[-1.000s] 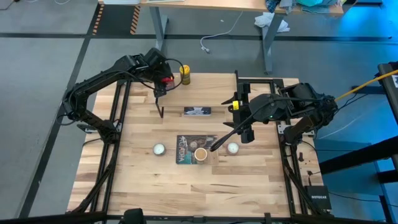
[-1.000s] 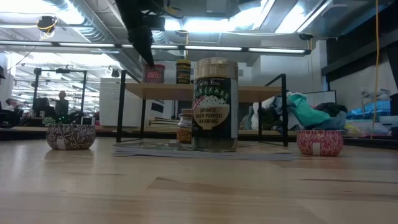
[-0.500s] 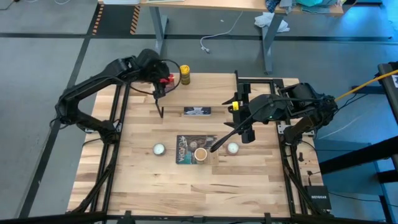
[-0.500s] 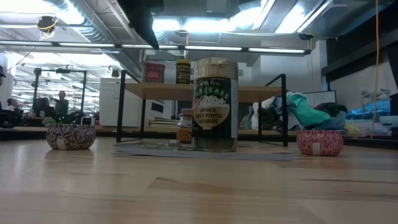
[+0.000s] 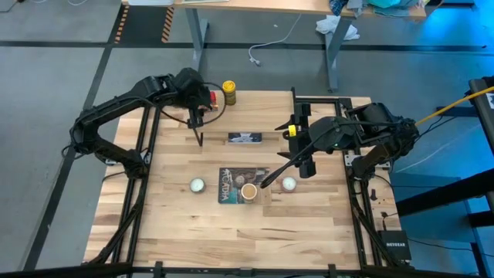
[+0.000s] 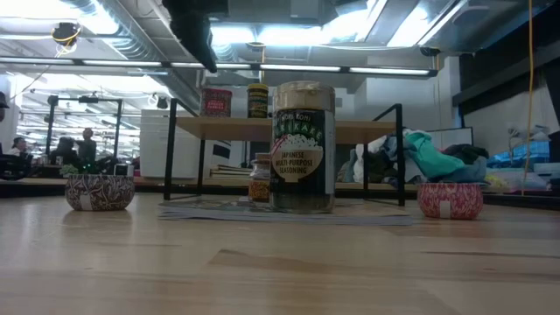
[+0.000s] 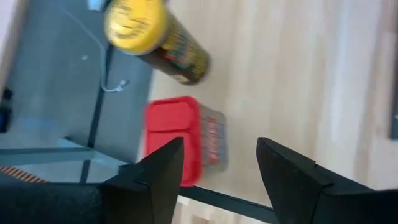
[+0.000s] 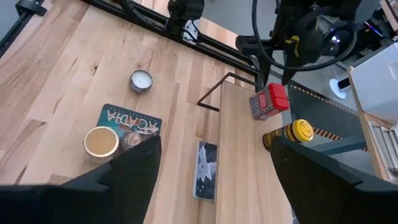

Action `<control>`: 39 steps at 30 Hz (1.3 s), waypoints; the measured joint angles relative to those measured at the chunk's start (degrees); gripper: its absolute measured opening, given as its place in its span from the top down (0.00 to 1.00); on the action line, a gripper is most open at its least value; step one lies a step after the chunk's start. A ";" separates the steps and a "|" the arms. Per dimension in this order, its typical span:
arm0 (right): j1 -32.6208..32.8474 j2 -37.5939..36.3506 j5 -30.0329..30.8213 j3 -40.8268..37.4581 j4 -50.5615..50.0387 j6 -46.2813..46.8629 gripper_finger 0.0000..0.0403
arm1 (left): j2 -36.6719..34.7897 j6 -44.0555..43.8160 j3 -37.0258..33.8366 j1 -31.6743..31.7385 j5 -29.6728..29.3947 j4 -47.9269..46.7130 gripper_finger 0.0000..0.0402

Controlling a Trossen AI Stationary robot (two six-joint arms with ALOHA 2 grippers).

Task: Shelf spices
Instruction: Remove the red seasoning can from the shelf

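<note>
The shelf [image 5: 262, 116] stands at the table's far side. On its left end stand the red tin [image 5: 211, 96] [image 7: 183, 140] and the yellow dark-bodied jar [image 5: 228, 91] [image 7: 155, 37]. My left gripper [image 5: 196, 117] [image 7: 217, 143] hovers open above that end, just left of the red tin, touching nothing. The tan jar [image 5: 249, 191] [image 6: 303, 144] and the tiny brownish jar [image 6: 260, 179] [image 8: 130, 140] stand on the picture book [image 5: 234, 185] at mid-table. My right gripper [image 5: 306, 164] [image 8: 216, 140] hangs open, high over the shelf's near right part.
Two small round white tins [image 5: 198, 185] [image 5: 289, 184] sit left and right of the book. A flat dark card [image 5: 245, 138] lies on the table at the shelf's near edge. The shelf's black legs [image 5: 201, 139] stand around it. Bare wood lies toward the table's near edge.
My left gripper has risen from right above the red tin and drawn back a little toward the table's left edge. The red tin has stayed upright on the shelf. The right arm has kept still.
</note>
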 joint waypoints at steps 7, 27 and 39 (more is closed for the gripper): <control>0.00 0.02 -0.02 0.00 0.12 0.83 0.24 | 0.46 -0.58 0.02 0.72 -0.06 2.62 0.29; 0.02 0.13 -1.06 0.00 0.04 1.60 0.24 | 9.17 -2.05 0.04 7.88 3.66 3.30 0.06; 0.02 0.15 -1.07 0.00 -0.05 1.60 0.24 | 11.13 -0.20 0.02 7.68 5.50 1.64 0.32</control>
